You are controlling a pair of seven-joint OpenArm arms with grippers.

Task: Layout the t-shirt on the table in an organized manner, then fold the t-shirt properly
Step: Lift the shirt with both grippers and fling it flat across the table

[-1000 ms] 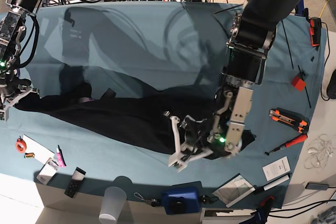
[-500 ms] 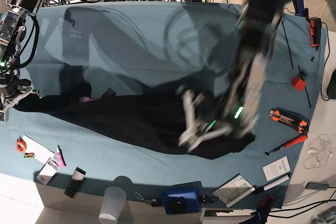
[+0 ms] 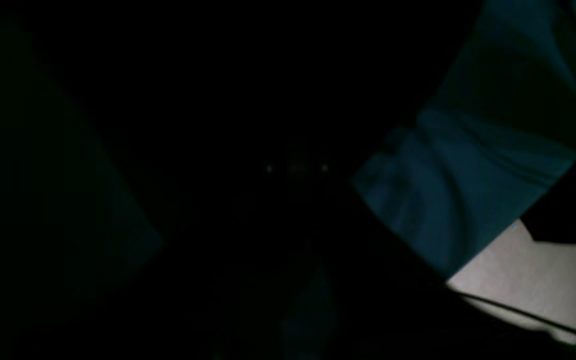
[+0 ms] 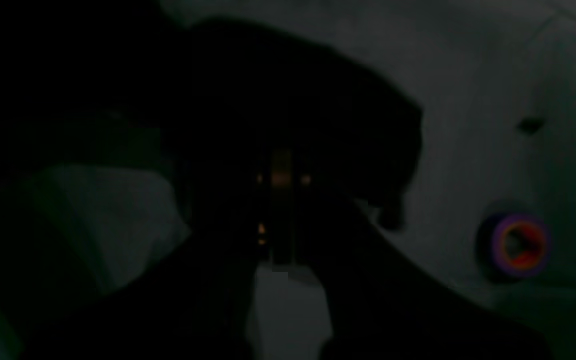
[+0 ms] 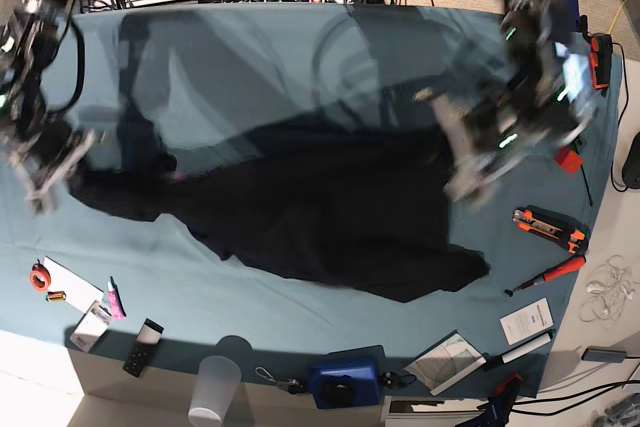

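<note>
The jaws of both grippers are nearly shut, the right one's seemingly pinching cloth, but in the blur and darkness whether the left one's are pinching cloth cannot be told. The left gripper (image 5: 480,152) is raised at one end of the t-shirt (image 5: 320,212), the right gripper (image 5: 45,157) at the other, seemingly so the cloth is drawn out between them. The t-shirt lies stretched but rumpled across the table (image 5: 260,57), unfolded.

An orange cutter (image 5: 549,228) lies near a screwdriver (image 5: 546,275).
</note>
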